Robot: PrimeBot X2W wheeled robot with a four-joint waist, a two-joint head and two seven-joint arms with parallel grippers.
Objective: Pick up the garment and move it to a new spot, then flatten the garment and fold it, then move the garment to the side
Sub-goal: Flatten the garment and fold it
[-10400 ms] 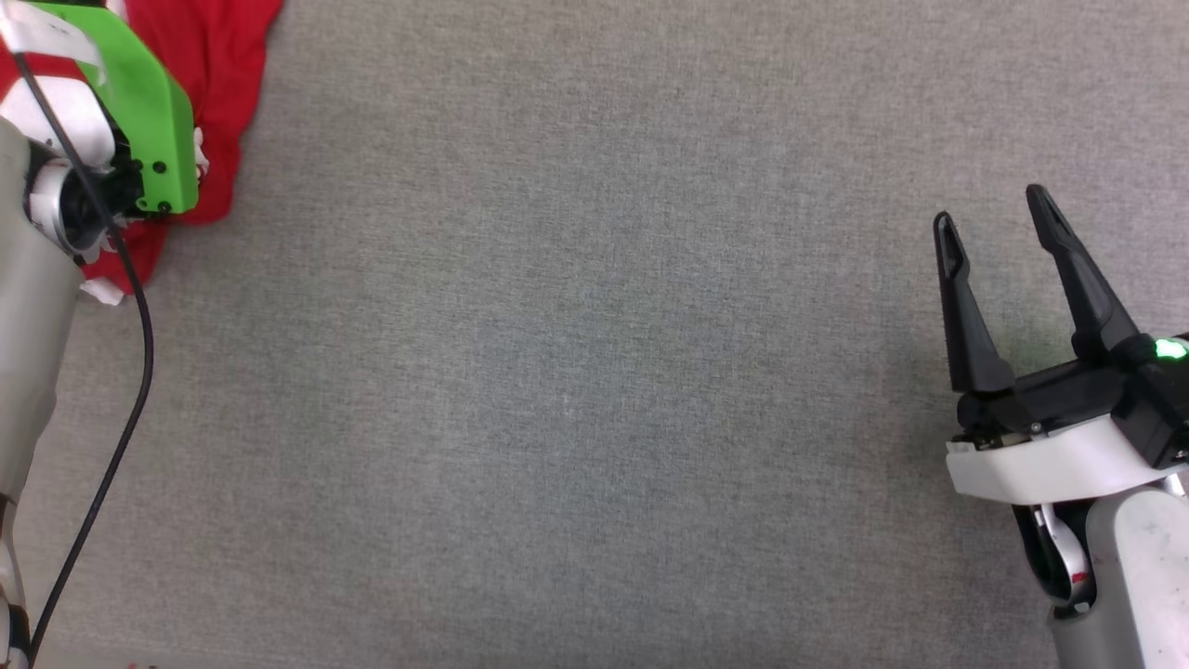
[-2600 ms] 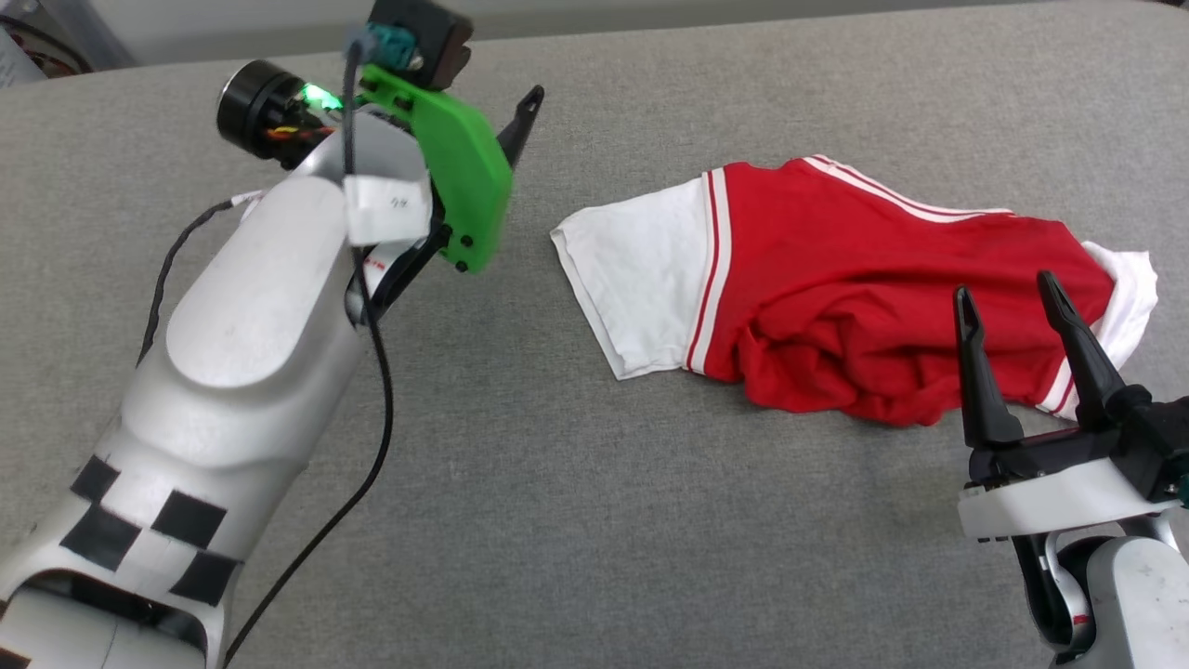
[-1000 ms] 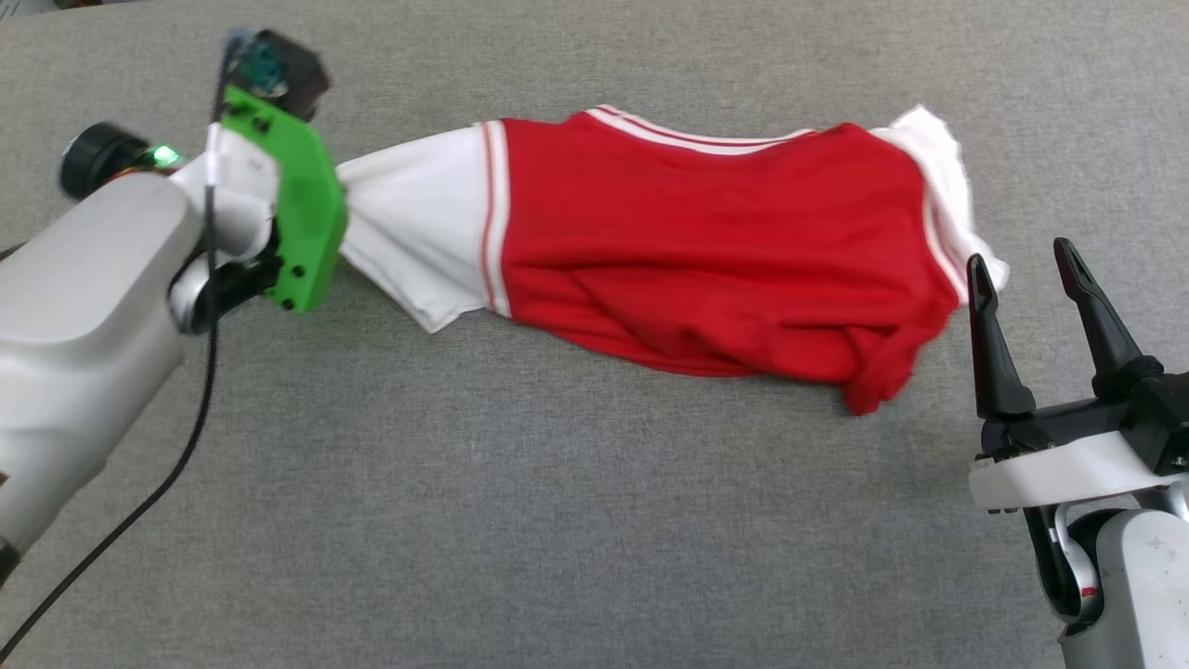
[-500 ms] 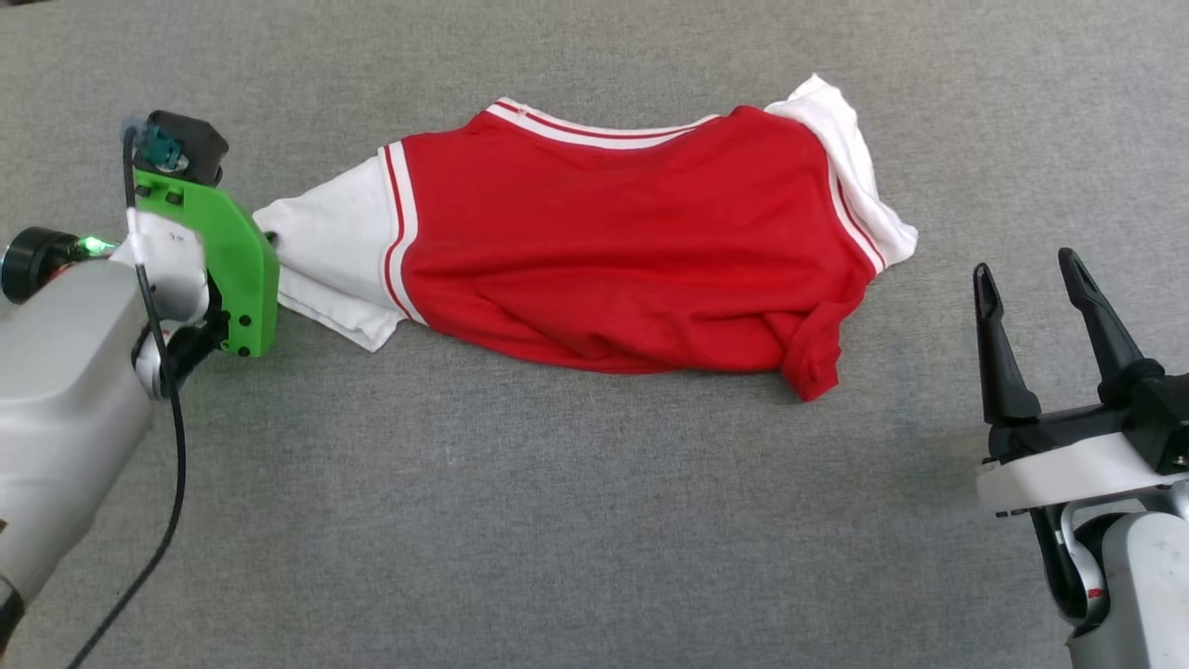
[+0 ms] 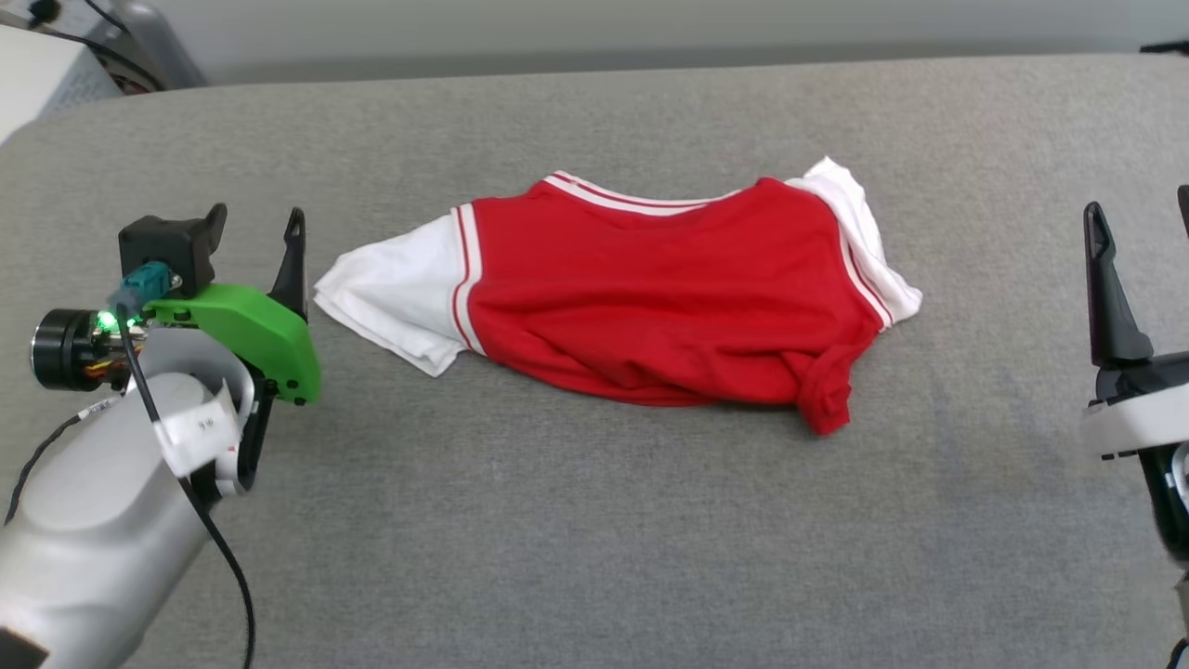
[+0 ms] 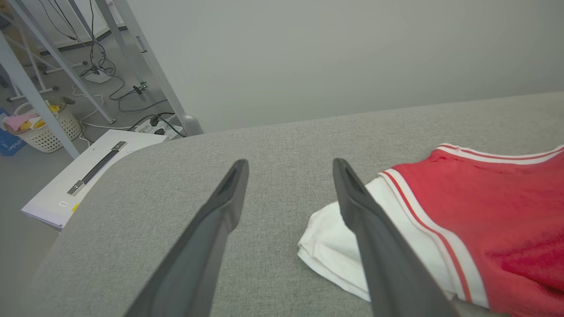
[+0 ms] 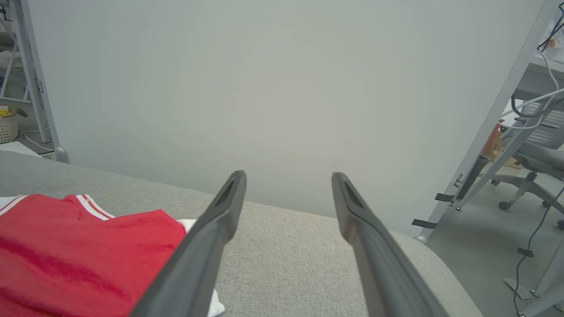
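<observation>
Both spread wide, left gripper (image 6: 288,165) just beside garment (image 5: 669,297), right gripper (image 7: 288,176) well apart

The right gripper (image 5: 1141,200) was cut by the head view's right edge, its outer finger barely showing. The garment (image 5: 669,297) lay bunched, its lower folds tucked under and hidden. Both wrist views cropped it, and one left gripper (image 6: 289,162) finger covered some sleeve.

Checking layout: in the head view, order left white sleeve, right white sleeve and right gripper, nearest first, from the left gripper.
1. Left white sleeve, just right of the left gripper.
2. Right white sleeve, garment's far end.
3. Right gripper, right edge.
</observation>
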